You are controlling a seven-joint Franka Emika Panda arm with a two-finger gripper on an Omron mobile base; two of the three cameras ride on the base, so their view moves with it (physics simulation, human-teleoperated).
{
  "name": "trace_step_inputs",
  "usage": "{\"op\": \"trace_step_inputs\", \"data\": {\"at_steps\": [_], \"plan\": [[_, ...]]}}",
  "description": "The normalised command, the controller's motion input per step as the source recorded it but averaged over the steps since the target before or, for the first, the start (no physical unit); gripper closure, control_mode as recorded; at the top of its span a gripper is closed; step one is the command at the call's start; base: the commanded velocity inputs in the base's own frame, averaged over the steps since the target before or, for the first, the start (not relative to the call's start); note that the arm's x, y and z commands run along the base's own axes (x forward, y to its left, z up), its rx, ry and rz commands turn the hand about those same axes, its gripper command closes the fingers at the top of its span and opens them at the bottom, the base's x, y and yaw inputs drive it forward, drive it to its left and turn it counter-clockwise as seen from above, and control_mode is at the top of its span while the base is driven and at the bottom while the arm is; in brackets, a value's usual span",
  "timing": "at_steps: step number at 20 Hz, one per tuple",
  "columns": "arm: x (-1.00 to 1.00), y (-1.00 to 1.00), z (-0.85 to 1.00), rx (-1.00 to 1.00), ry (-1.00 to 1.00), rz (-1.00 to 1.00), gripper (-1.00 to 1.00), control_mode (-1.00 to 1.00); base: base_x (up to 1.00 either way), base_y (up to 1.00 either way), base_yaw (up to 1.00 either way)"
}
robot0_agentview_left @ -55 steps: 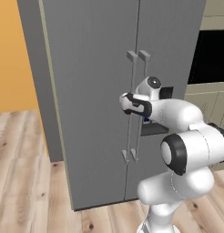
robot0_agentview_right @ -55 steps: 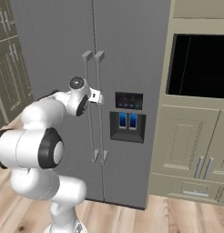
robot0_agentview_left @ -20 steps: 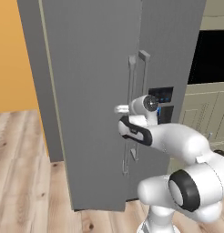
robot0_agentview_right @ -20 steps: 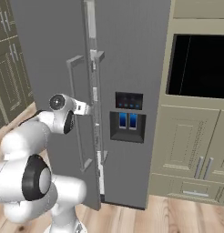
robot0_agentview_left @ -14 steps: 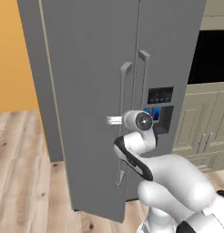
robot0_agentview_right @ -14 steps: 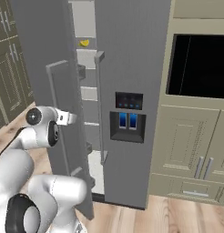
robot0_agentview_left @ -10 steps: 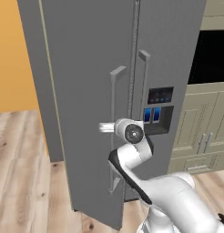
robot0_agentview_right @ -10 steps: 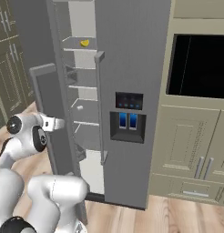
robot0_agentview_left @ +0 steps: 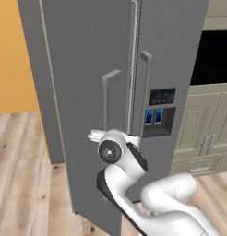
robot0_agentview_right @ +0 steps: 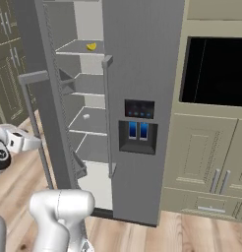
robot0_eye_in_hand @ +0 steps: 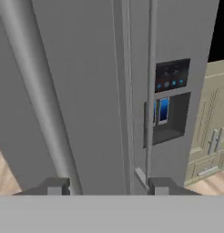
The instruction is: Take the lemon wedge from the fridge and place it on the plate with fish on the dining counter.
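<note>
The grey fridge (robot0_agentview_right: 142,59) stands with its left door (robot0_agentview_right: 46,113) swung wide open, baring white shelves. On an upper shelf lies the tiny yellow lemon wedge (robot0_agentview_right: 91,46). My gripper (robot0_agentview_right: 30,142) sits at the open door's long bar handle (robot0_agentview_right: 37,128), about midway along the bar. In the hand view the gripper (robot0_eye_in_hand: 107,186) is open: the handle (robot0_eye_in_hand: 38,91) runs just inside the left fingertip (robot0_eye_in_hand: 54,185) and the right one stands well apart. From the left, the gripper (robot0_agentview_left: 93,135) is in front of the door (robot0_agentview_left: 83,92). The plate, fish and dining counter are out of view.
A small white item (robot0_agentview_right: 86,116) rests on a middle fridge shelf. Right of the fridge are beige cabinets (robot0_agentview_right: 206,157) and a dark wall oven (robot0_agentview_right: 216,71). The dark dispenser panel (robot0_agentview_right: 138,125) sits on the shut right door. Wooden floor (robot0_agentview_left: 23,175) lies to the left.
The left fridge door has swung from nearly shut to wide open, pulled by its handle. The arm moved left with it, and the jaws have spread apart off the bar.
</note>
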Motion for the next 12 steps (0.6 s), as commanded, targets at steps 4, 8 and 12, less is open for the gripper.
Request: {"op": "trace_step_inputs", "data": {"at_steps": [4, 8, 12], "plan": [[-1.0, -0.66, 0.87, 0.15, 0.0, -0.24, -1.0, -1.0, 0.0, 0.0, 0.0], [-0.86, -1.0, 0.73, 0.15, 0.01, -0.21, -1.0, -1.0, 0.0, 0.0, 0.0], [-0.46, -1.0, 0.82, 0.18, 0.05, -0.1, -1.0, -1.0, 0.0, 0.0, 0.0]]}}
